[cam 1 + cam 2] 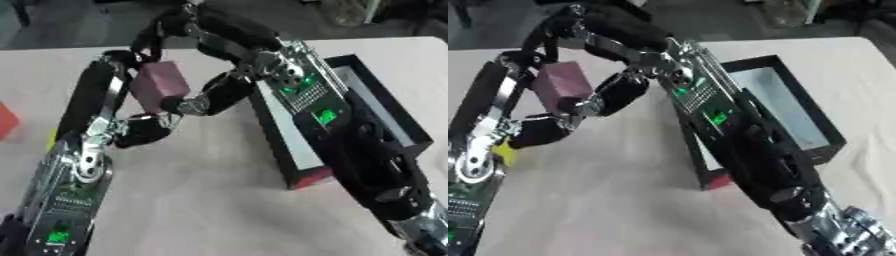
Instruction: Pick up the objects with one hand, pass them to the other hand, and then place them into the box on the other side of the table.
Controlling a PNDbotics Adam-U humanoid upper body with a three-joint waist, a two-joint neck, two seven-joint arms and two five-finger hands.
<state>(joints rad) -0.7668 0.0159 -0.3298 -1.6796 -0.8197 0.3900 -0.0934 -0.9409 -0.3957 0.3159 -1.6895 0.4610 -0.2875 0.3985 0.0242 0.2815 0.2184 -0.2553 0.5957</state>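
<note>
A maroon block hangs above the table's middle, caught between both hands. My left hand comes up from the lower left; its fingers curl round the block's left side and its thumb sits below. My right hand reaches over from the right, with fingers wrapped across the block's top and the thumb pressing its right face. The black box with a pale inside lies at the right, partly hidden behind my right forearm.
A red object shows at the left edge, and a small yellow thing peeks out beside my left wrist. The box has a red patch at its near corner. Bare tan tabletop spreads in front.
</note>
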